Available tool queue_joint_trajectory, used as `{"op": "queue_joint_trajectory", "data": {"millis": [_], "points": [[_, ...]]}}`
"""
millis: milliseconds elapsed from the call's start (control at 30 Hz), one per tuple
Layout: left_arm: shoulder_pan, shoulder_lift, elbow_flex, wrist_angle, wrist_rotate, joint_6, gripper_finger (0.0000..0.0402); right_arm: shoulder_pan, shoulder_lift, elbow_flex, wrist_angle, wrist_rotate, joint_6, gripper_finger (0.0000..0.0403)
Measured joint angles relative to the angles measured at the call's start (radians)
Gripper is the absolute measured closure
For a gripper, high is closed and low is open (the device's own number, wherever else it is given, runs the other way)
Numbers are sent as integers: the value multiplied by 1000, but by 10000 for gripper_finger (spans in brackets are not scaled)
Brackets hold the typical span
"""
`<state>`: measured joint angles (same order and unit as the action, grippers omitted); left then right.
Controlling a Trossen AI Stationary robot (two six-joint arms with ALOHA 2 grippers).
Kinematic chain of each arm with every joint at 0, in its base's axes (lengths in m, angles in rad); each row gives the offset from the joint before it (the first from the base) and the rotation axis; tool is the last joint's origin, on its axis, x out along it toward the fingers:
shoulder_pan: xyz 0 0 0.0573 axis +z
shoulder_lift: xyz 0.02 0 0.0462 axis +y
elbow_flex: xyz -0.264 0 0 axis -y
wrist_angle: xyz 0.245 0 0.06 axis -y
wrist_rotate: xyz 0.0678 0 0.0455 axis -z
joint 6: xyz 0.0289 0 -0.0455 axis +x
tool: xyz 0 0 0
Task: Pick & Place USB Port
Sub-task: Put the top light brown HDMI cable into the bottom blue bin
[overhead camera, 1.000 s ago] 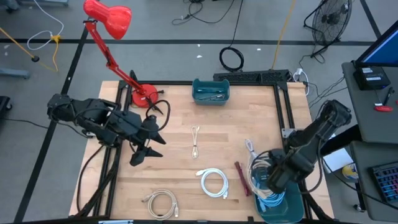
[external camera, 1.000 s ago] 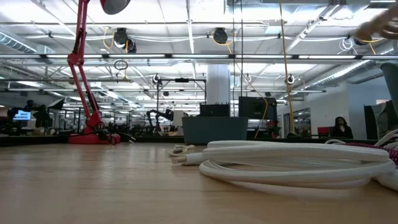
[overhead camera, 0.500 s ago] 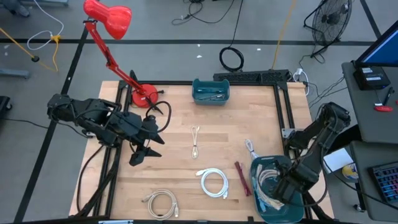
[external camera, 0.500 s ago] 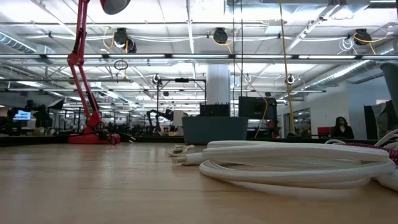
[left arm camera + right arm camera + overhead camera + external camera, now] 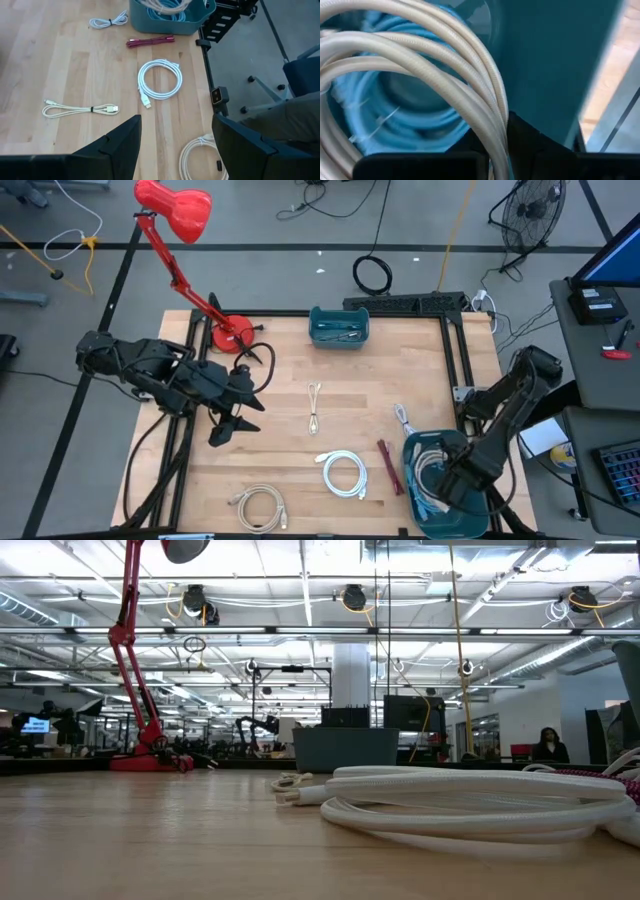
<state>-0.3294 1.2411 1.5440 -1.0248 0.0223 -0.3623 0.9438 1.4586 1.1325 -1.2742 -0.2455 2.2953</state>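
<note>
A grey floor [image 5: 280, 270] surrounded the wooden worktop [image 5: 290, 450]; a red desk lamp [image 5: 175, 210], a fan [image 5: 530, 215] and ceiling lights [image 5: 355, 597] showed.

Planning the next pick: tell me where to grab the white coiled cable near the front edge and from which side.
Grip the white coiled cable across one side of its loop, coming straight down from above. It lies flat on the table in an open ring, so one finger can drop inside the ring and one outside; the left tool is open.
</note>
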Motion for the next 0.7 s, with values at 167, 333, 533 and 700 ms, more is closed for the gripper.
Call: {"op": "queue_joint_trajectory", "data": {"millis": [167,333,533,700], "points": [[0,0,0,0,-6,-14,158,-15,-1,-120,143,-21,0,374],[0,0,0,0,-7,-31,158,-27,-4,-155,244,-20,1,374],[0,0,0,0,-9,-32,158,-27,-4,-144,297,-29,1,374],[0,0,0,0,-24,-30,158,-27,-3,-144,282,-69,0,374]]}}
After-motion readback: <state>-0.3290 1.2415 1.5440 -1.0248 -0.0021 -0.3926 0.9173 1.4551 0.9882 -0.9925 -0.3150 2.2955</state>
